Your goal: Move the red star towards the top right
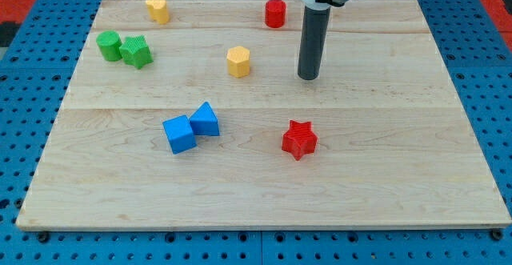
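Our rig carries no fingers, only my tip (pixel 308 78), which stands apart from the red star (pixel 299 139), toward the view's top. The star lies low on the wooden board (pixel 400 185). We should circle to its lower-left side, then push diagonally, steering clear of the red cylinder (pixel 275 14).

Lab bench: blue pegboard (pixel 32 9) under wood board (pixel 384 177).
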Tool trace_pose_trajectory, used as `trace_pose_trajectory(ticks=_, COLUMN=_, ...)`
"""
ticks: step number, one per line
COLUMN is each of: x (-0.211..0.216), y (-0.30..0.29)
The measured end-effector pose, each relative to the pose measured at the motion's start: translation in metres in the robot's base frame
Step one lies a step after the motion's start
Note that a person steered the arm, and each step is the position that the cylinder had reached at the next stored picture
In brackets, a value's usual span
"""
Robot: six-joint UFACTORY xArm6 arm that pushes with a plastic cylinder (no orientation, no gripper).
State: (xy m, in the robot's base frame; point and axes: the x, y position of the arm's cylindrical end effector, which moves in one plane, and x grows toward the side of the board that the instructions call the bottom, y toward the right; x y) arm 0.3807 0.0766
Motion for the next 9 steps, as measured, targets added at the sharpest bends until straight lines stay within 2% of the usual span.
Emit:
trace_pose_trajectory(ticks=1, x=0.027, y=0.0)
trace_pose_trajectory(ticks=2, x=0.086, y=0.0)
trace_pose_trajectory(ticks=3, x=0.116, y=-0.039)
trace_pose_trajectory(ticks=4, x=0.117, y=-0.102)
trace_pose_trajectory(ticks=5, x=0.162, y=-0.103)
trace_pose_trajectory(ticks=6, x=0.14, y=-0.036)
trace_pose_trajectory(ticks=7, x=0.078, y=0.022)
trace_pose_trajectory(ticks=8, x=0.008, y=0.041)
trace_pose_trajectory(ticks=9, x=0.015, y=-0.015)
